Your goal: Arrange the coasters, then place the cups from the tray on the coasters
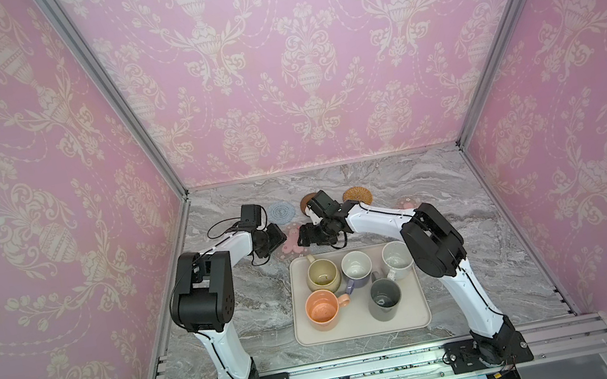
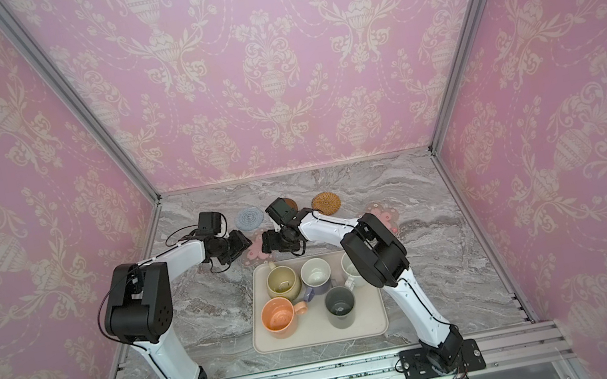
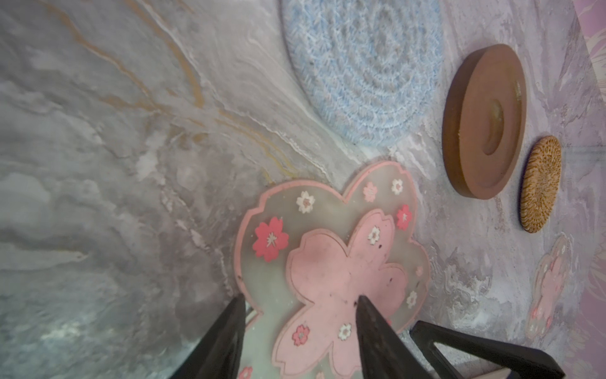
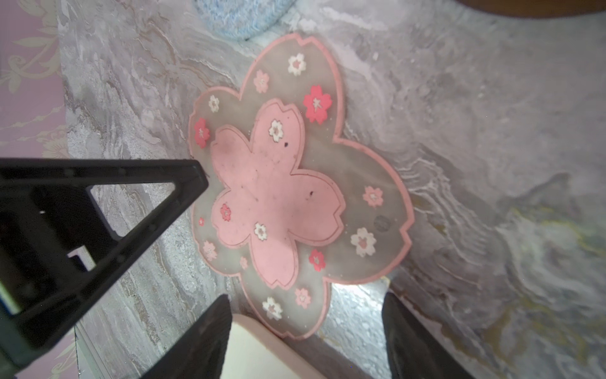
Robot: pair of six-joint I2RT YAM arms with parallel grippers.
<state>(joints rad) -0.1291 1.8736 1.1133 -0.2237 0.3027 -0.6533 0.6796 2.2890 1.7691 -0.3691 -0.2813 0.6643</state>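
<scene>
All five cups stand on the tray [image 1: 359, 326]: peach cup [image 1: 322, 310], olive-yellow cup [image 1: 323, 274], lavender cup [image 1: 356, 265], dark grey cup [image 1: 386, 297] and white speckled cup [image 1: 397, 256]. None is on a coaster yet.

Beyond the tray's far left corner, the left gripper [image 1: 280, 237] has its jaws partway apart and grips nothing. In its wrist view one fingertip [image 3: 364, 308] is over the pink flower coaster [image 3: 334, 262], and the other is at that mat's edge. The mat lies flat just beside that corner; I cannot tell whether it touches the rim. The right gripper [image 4: 308, 295] faces it across the mat, jaws wide and empty, over the same corner.

Farther from the tray lie the blue-grey coaster [image 1: 281, 212], the brown disc [image 3: 483, 121] and the rattan coaster [image 1: 357, 195]. The second pink coaster [image 2: 380, 215] lies beyond the tray's far right corner, partly hidden by the right arm.

The main risks, as I judge them:
- **Collision:** the two grippers are very close over one thin mat, so a careless reach could knock them together.
- **Failed pickup:** the mat looks soft and flat, so fingertips may skid across it rather than lift it.
- **Buckling:** pushed toward the tray, the mat may buckle against the rim or ride up onto it.
- **Disturbed coaster:** pushed away from the tray, it could shove the blue-grey coaster.
- **Clipped cup:** the right elbow hangs over the tray's right side, so a swing might clip the white speckled cup.
</scene>
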